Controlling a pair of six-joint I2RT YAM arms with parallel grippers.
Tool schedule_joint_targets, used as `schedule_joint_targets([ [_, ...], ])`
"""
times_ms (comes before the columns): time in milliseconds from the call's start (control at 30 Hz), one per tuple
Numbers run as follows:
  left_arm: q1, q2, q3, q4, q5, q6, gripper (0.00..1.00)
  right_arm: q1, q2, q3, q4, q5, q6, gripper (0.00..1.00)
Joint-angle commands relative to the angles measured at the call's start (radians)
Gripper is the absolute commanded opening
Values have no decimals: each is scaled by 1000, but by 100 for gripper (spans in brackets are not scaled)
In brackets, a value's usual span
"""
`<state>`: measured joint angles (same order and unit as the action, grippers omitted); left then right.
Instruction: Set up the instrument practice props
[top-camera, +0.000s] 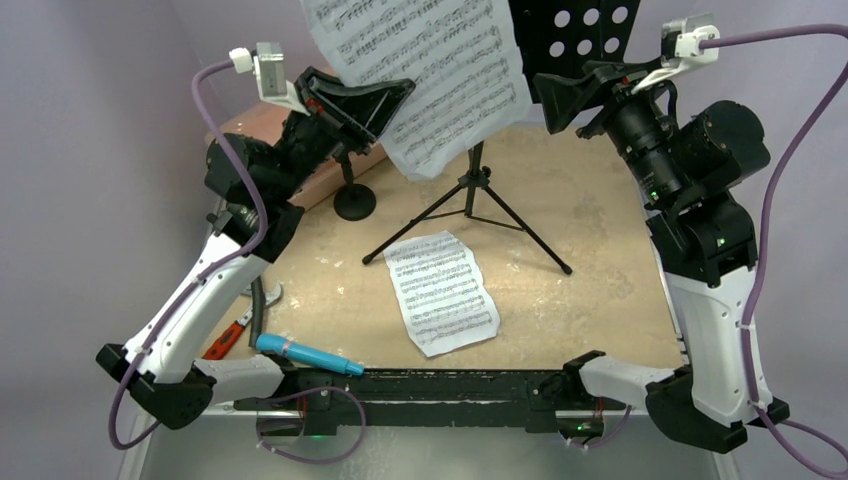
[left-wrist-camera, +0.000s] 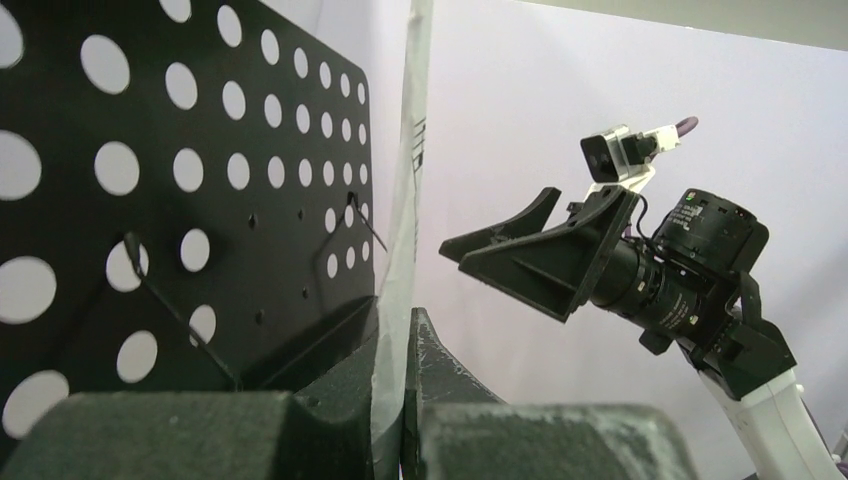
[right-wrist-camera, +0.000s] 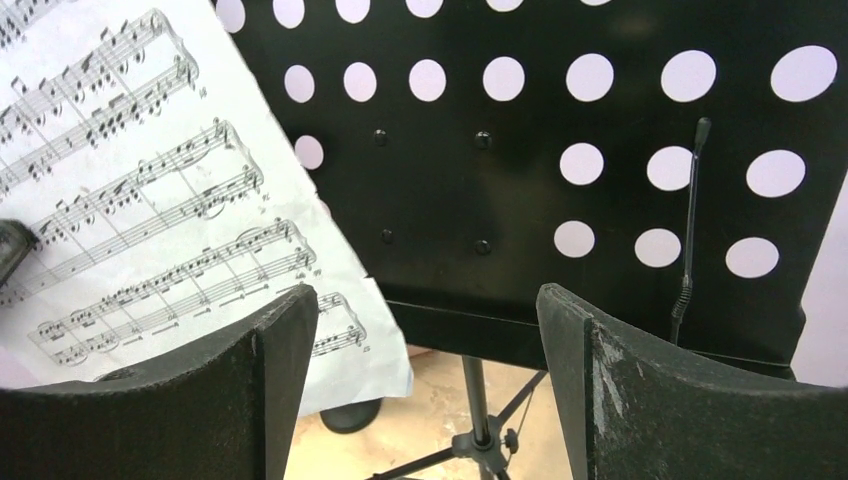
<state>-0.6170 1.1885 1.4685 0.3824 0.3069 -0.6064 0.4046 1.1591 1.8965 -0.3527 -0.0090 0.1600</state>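
My left gripper (top-camera: 388, 100) is shut on the edge of a white sheet-music page (top-camera: 430, 70) and holds it up against the left side of the black perforated desk (top-camera: 585, 25) of the tripod music stand (top-camera: 476, 190). In the left wrist view the page (left-wrist-camera: 398, 280) is pinched edge-on between the fingers beside the desk (left-wrist-camera: 200, 200). My right gripper (top-camera: 560, 100) is open and empty, facing the desk (right-wrist-camera: 520, 180) with the page (right-wrist-camera: 150, 220) at its left. A second page (top-camera: 441, 290) lies flat on the table. The round-based mic stand (top-camera: 354, 203) stands at back left. The cyan microphone (top-camera: 305, 355) lies at the near edge.
A pink box (top-camera: 250, 125) sits behind the left arm. A red-handled tool (top-camera: 225, 340) lies by the left arm's base, near the microphone. The stand's tripod legs spread across the table's middle. A black rail (top-camera: 440, 385) runs along the near edge.
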Motion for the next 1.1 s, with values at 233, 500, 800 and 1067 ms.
schedule_joint_targets([
  [233,-3,117,191,23,38,9,0,-3,153,250,-114,-253,20,84],
  [500,-2,141,218,-47,6,-13,0,-70,243,346,-52,-605,206,84],
  [800,-2,162,267,-141,-80,-2,0,-286,222,264,113,-763,404,82],
  [1067,-2,206,315,-140,-88,-33,0,-352,212,315,37,-666,357,80],
])
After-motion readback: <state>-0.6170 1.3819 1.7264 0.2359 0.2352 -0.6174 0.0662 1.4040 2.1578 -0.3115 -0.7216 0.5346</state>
